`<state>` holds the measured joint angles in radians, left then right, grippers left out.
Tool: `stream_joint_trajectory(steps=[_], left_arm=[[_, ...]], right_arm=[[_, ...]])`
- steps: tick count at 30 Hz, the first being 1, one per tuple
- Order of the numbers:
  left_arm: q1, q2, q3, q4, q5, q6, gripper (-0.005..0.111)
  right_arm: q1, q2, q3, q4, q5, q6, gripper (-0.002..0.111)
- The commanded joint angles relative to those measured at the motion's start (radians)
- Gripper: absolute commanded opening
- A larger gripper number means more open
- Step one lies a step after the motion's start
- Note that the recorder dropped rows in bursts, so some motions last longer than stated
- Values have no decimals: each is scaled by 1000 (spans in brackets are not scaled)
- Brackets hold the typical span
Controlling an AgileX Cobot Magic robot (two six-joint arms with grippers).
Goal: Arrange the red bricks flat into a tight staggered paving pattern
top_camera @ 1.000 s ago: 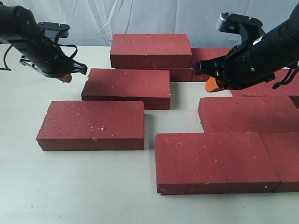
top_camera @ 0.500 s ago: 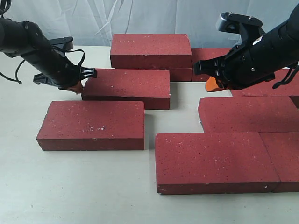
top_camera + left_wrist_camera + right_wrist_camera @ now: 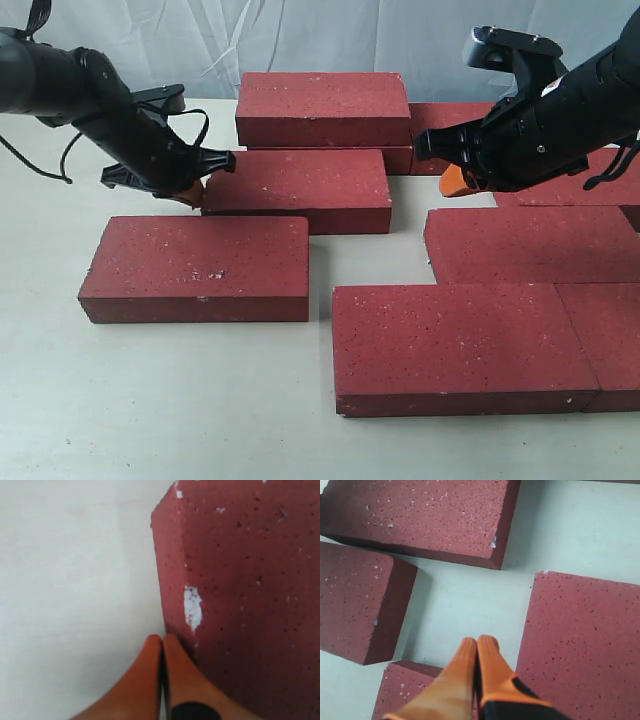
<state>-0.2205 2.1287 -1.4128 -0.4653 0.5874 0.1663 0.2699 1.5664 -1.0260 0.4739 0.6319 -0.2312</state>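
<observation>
My left claw (image 3: 162, 644), tips pressed together, touches the short end of one red brick (image 3: 300, 180). My right claw (image 3: 476, 645), also pressed together, hangs over the bench (image 3: 200, 400).

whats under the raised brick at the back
A second brick seems to lie under the raised brick; only a corner of its front face shows. The rest is hidden by it and the brick in front.

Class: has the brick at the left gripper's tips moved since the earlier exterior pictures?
Yes. The pushed brick slid right: its left end now lies nearer the left end of the unmoved stacked brick behind.
</observation>
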Motion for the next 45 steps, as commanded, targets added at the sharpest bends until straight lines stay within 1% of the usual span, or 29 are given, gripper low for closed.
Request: stream_joint_trajectory(steps=[1, 6, 15, 24, 30, 35, 41, 45], left_arm=[[-25, 1, 1, -19, -3, 2, 0], [-42, 1, 1, -21, -10, 2, 0], [-57, 1, 1, -78, -35, 2, 0], [-96, 1, 1, -92, -64, 2, 0], [-111, 12, 1, -106, -92, 2, 0], [-117, 39, 1, -161, -92, 2, 0], [-124, 46, 1, -167, -100, 2, 0], [-124, 46, 1, -253, -111, 2, 0]], right_arm=[[0, -2, -6, -5, -8, -3, 0], [0, -2, -6, -5, -8, -3, 0], [0, -2, -6, -5, -6, -3, 0], [0, -2, -6, -5, -6, -3, 0], [0, -2, -6, -5, -6, -3, 0], [0, -2, -6, -5, 2, -3, 0], [0, -2, -6, -5, 2, -3, 0], [0, -2, -6, -21, 0, -3, 0]])
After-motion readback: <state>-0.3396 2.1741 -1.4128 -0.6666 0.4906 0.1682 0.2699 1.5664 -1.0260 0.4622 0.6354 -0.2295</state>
